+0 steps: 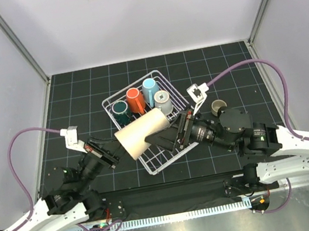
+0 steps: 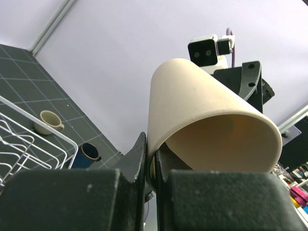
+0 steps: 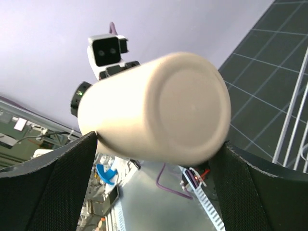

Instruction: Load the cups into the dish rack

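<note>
rack holds teal, orange, blue, grey cups; left jaws pinch tumbler rim; right jaws spread.

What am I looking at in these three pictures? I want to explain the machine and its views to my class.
These are two black-and-white robot arms bolted at the table's near edge. One picture looks down from above; the other two come from small cameras on each wrist.

On the dark gridded table stands a white wire dish rack holding four cups: dark teal, orange, light blue and grey-white. A small olive-beige cup sits outside it.

The left gripper pinches the rim of a tall beige tumbler, held sideways above the rack. The right gripper has its fingers spread around the tumbler's base; whether they touch it is unclear.
</note>
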Tool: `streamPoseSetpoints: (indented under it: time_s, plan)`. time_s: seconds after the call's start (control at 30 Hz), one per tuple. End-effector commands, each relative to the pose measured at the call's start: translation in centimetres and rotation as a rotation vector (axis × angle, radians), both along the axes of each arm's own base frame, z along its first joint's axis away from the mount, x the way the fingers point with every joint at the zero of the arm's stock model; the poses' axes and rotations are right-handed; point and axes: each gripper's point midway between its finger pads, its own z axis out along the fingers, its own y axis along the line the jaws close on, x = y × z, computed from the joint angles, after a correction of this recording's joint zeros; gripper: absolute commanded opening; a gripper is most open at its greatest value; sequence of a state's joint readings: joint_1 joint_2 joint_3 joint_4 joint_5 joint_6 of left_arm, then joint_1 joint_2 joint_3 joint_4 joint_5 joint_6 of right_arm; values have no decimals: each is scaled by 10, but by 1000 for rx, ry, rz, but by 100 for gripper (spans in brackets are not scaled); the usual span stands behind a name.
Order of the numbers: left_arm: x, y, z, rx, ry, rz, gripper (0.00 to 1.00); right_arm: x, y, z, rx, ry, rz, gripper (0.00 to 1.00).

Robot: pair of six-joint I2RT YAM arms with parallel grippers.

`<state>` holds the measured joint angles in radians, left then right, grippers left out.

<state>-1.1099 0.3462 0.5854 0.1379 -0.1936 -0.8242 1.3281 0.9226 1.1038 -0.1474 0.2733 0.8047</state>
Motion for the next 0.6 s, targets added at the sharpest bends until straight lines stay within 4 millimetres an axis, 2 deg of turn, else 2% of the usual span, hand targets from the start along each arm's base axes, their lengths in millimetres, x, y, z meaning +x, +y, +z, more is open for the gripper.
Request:
streamPoseSetpoints:
  time_s: [0.0, 0.13, 0.17, 0.23, 0.57]
  plan:
    - [-11, 3, 35, -88, -107, -34, 0, 3, -5, 52, 170, -42, -10, 93]
    - [-11, 4, 32, -107, -118, -28, 0, 3, -20, 70, 290, -80, -31, 88]
    - [-10, 5, 32, -114, -117, -24, 0, 6, -20, 62, 290, -77, -46, 87]
    - [-10, 9, 33, -138, -124, -10, 0, 5, -27, 67, 335, -91, -53, 84]
    - [-13, 13, 36, -205, -119, -29, 1, 8, -16, 73, 356, -136, -44, 84]
